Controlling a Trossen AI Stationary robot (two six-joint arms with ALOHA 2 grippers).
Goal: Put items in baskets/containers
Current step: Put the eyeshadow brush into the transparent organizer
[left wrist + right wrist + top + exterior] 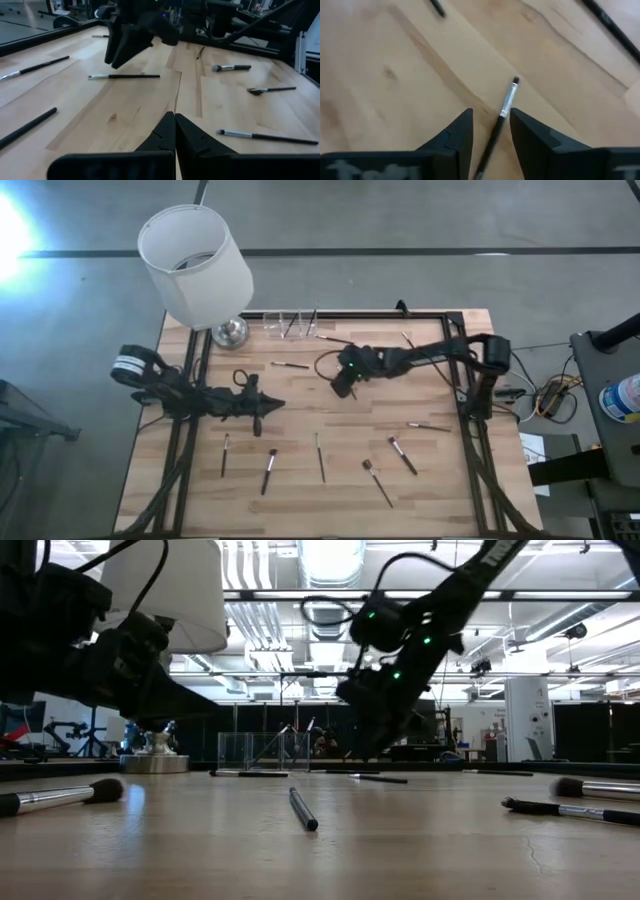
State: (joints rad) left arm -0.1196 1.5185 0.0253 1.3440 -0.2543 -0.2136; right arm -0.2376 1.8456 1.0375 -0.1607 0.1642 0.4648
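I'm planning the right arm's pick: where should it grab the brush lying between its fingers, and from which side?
Take the brush by its handle, just behind the silver ferrule, coming straight down. It lies flat on the table with its shaft inside the open right gripper, so closing across it should pinch it clear of the bristles.

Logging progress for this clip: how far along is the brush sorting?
Early. Done: a few brushes stand in the clear holder. In hand: the right gripper, over mid-table, is open around a thin brush, not visibly closed on it. Left: many brushes lie loose, including the front-row brush. The left gripper waits shut at left.
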